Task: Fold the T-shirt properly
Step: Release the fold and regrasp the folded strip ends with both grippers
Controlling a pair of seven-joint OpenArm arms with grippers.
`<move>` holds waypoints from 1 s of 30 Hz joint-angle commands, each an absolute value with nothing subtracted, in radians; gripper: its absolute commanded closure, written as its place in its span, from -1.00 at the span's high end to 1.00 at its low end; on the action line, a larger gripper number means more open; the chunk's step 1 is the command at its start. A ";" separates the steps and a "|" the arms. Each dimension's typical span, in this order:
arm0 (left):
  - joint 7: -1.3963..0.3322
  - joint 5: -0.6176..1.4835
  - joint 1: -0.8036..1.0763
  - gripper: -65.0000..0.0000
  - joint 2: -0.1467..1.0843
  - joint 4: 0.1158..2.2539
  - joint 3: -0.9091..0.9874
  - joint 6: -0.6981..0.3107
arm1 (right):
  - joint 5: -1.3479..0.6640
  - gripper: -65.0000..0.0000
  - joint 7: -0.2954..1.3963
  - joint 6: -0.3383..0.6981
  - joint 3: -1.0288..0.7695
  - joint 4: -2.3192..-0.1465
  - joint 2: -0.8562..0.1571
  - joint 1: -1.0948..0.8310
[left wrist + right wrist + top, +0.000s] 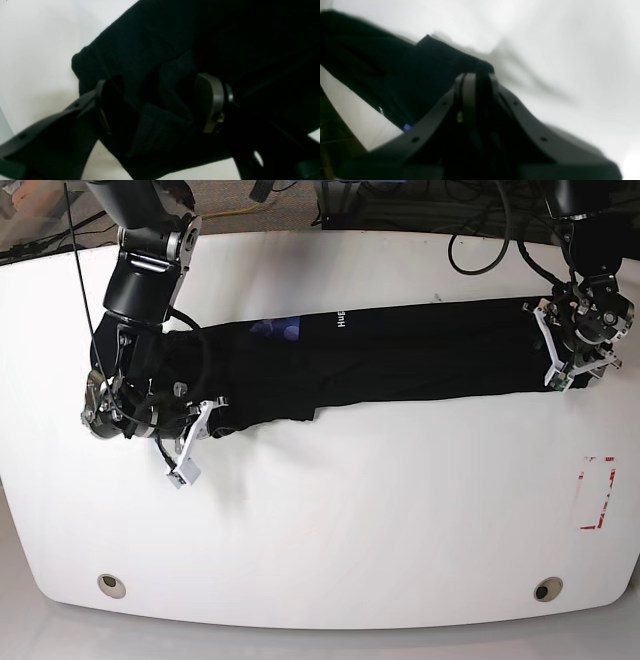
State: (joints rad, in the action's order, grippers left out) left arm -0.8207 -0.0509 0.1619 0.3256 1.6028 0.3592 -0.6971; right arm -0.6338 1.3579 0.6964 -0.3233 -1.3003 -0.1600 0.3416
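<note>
The black T-shirt (400,355) lies folded into a long narrow strip across the white table (350,510), with a blue-purple patch of print (280,328) and small white lettering (340,320) showing. My left gripper (555,355) is at the strip's right end. In the left wrist view the left gripper is part open and empty above a bunched fold of the T-shirt (155,50). My right gripper (200,425) is at the strip's left end. In the right wrist view the right gripper (478,75) is almost shut and empty above a corner of the T-shirt (395,67).
A red-outlined rectangle (597,492) is marked on the table near its right edge. Two round fittings (111,585) (546,589) sit near the front edge. Black cables (480,230) trail over the back edge.
</note>
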 commanded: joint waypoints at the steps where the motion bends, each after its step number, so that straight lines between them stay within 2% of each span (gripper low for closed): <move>1: -0.831 -0.062 0.157 0.25 0.343 1.593 0.349 -0.698 | -0.659 -0.89 1.342 0.698 -0.326 -1.351 -0.168 0.366; 4: -0.829 -0.062 0.153 0.25 0.343 1.570 0.352 -0.698 | -0.661 -1.00 1.342 0.698 -0.326 -1.394 -0.168 0.358; 18: -0.829 -0.062 0.153 0.25 0.352 1.557 0.354 -0.698 | -0.661 -1.00 1.345 0.698 -0.328 -1.627 -0.189 0.171; 23: -0.829 -0.061 0.153 0.25 0.364 1.555 0.349 -0.698 | -0.647 -1.00 1.322 0.698 -0.338 -1.626 -0.202 0.105; 30: -0.829 -0.061 0.153 0.25 0.366 1.554 0.351 -0.698 | -0.570 -1.00 1.158 0.698 -0.357 -1.481 -0.262 0.061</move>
